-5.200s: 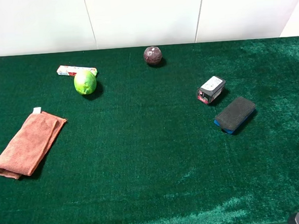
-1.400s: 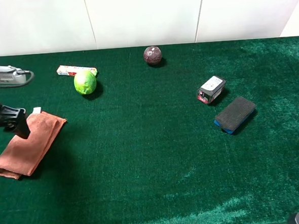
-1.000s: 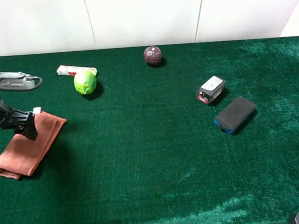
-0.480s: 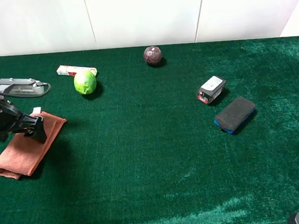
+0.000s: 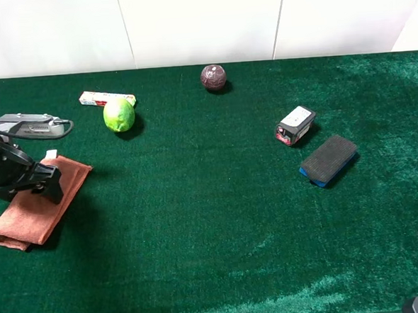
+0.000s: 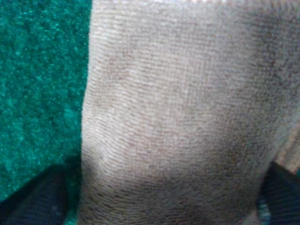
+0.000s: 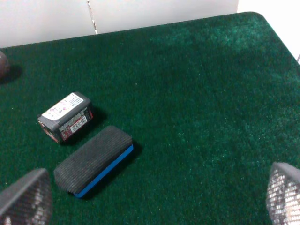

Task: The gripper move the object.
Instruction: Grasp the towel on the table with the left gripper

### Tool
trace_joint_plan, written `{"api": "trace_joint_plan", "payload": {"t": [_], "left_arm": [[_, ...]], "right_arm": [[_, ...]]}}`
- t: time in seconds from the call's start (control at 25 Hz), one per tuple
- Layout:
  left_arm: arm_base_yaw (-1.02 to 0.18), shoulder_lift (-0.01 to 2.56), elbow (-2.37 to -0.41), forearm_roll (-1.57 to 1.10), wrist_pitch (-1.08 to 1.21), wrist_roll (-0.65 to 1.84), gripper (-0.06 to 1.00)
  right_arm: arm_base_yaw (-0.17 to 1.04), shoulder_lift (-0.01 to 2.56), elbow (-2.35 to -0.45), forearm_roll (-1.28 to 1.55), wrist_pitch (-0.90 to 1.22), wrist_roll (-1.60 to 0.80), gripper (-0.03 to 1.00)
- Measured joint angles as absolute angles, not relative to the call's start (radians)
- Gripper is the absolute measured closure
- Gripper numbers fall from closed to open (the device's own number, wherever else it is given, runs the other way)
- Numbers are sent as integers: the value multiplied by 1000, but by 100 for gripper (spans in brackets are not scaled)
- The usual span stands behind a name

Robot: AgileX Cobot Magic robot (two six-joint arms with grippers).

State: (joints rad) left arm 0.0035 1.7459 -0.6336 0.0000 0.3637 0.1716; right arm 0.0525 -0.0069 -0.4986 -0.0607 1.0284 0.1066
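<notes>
Hiding towel (image 5: 29,210) top: left end effector (image 5: 49,182)

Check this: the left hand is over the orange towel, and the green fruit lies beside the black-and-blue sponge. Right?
No. The left hand is over the orange towel, but the green fruit lies beside a small white box, far from the black-and-blue sponge, as the exterior high view shows.

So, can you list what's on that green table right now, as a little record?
table: green cloth
left gripper: open, low over the folded orange towel
right gripper: open, holding nothing
left side: green fruit beside small white box
back middle: dark red ball
right side: labelled black pack, black-and-blue sponge
</notes>
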Motion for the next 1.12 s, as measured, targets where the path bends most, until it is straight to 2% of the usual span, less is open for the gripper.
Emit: {"api": "trace_joint_plan", "payload": {"t": [0.48, 1.12], "left_arm": [[3, 1746, -634, 0, 366, 172, 77], [3, 1746, -634, 0, 368, 172, 79]], "right_arm": [[52, -7, -499, -61, 1028, 107, 27], [52, -7, -499, -61, 1028, 107, 27]]}}
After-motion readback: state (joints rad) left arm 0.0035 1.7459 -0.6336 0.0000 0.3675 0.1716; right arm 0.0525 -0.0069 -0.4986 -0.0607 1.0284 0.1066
